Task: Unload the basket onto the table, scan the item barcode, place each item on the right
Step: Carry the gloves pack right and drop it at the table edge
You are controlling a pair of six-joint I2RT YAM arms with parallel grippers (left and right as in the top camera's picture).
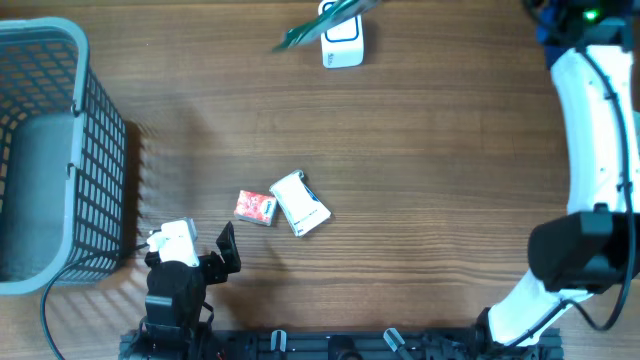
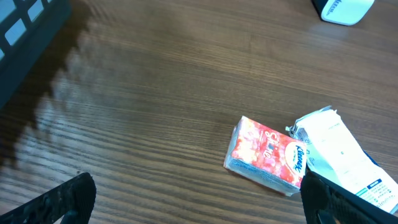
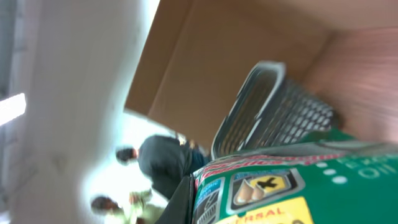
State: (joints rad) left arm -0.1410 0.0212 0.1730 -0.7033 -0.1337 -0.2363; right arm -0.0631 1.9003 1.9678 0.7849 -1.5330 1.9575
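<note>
A green packet (image 1: pixel 312 25) hangs tilted high above the table, with the white barcode scanner (image 1: pixel 343 43) at the table's far edge. In the right wrist view the green packet (image 3: pixel 305 183) fills the lower right, and my right gripper (image 3: pixel 208 205) is shut on it, with one dark finger (image 3: pixel 180 200) against its edge. From overhead that gripper is cut off by the top edge. My left gripper (image 1: pixel 195 255) rests open near the front left with nothing between its fingers (image 2: pixel 59 202). A red tissue pack (image 2: pixel 266 154) and a white packet (image 2: pixel 341 154) lie just ahead of it.
A grey wire basket (image 1: pixel 45 150) stands at the left edge. The red tissue pack (image 1: pixel 256 207) and white packet (image 1: pixel 300 203) lie side by side in the middle. The white right arm (image 1: pixel 595 150) runs up the right side.
</note>
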